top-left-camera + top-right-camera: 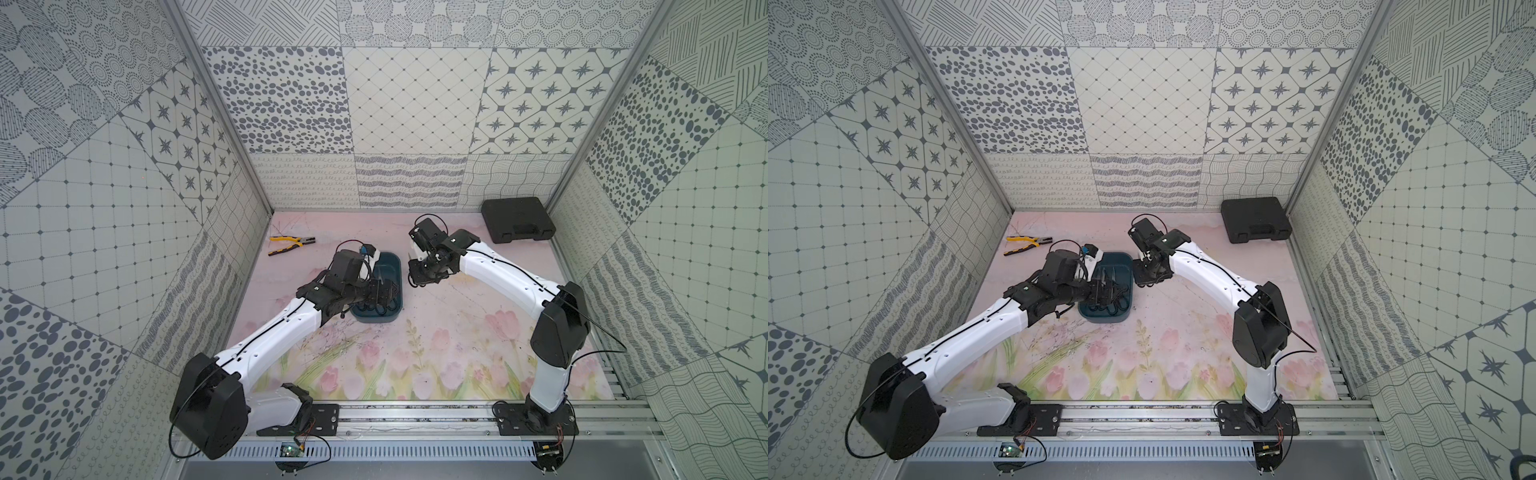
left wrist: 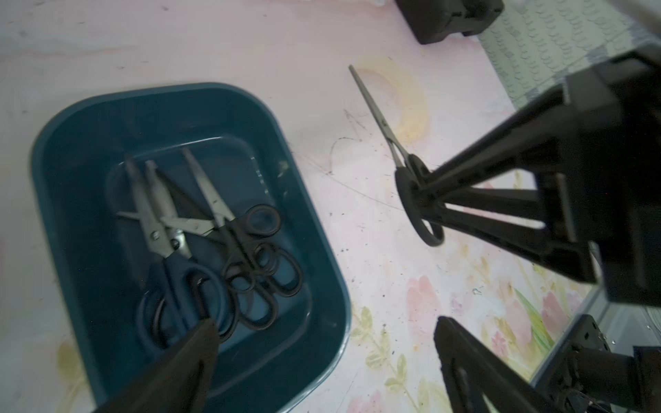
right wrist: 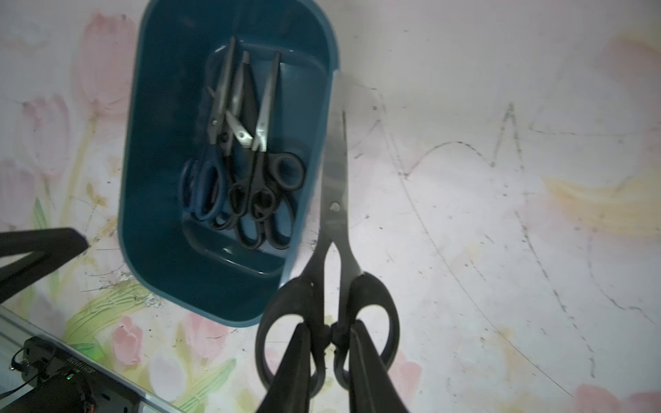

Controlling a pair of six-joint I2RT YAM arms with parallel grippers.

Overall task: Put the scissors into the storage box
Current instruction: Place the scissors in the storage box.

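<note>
The dark teal storage box (image 1: 394,266) (image 1: 1126,266) stands mid-table. Several scissors lie inside it, one with blue handles (image 2: 179,279) (image 3: 205,178) and others with black loops (image 2: 257,264) (image 3: 264,200). My right gripper (image 3: 331,332) (image 1: 417,276) is shut on the handles of a large black-handled pair of scissors (image 3: 334,200) (image 2: 379,114), a finger through each loop. That pair hangs just beside the box's right wall, blades closed, tip near the rim. My left gripper (image 2: 325,325) (image 1: 384,293) is open over the box's near end and holds nothing.
Yellow-and-black pliers (image 1: 291,245) lie at the back left of the flowered mat. A black tool case (image 1: 517,224) (image 2: 447,18) sits in the back right corner. Patterned walls close the table on three sides.
</note>
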